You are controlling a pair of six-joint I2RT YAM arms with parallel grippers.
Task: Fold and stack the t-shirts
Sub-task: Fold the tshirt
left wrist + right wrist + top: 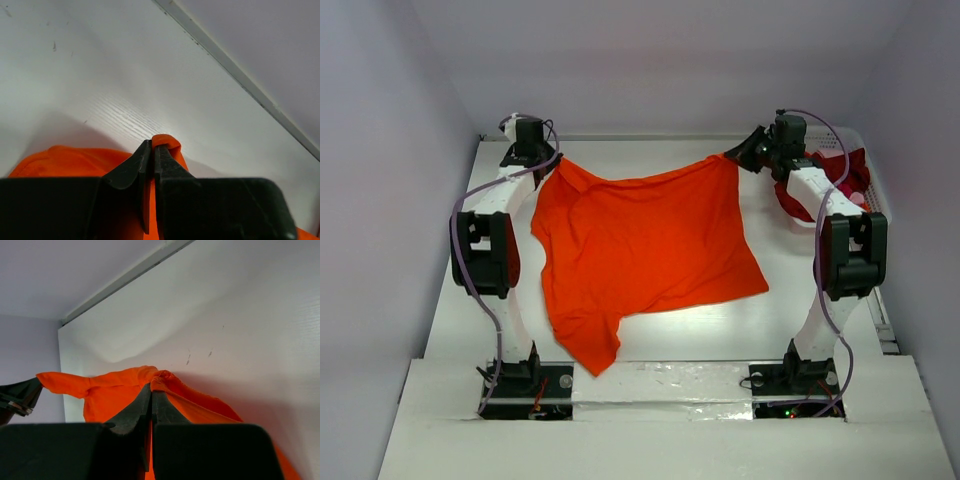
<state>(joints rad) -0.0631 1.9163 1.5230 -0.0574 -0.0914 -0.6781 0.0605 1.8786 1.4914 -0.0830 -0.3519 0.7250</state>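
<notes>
A: grippers?
B: left gripper (152,146) and right gripper (151,388) each clenched on orange t-shirt (640,240), at its 11 and 1 o'clock corners; rest lies at centre
A: dark red t-shirt (855,178)?
B: bunched at 2 o'clock

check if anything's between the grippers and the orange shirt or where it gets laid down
Nothing visible does. The left gripper and right gripper are both shut on far corners of the orange shirt. The dark red shirt lies aside, behind the right arm.
</notes>
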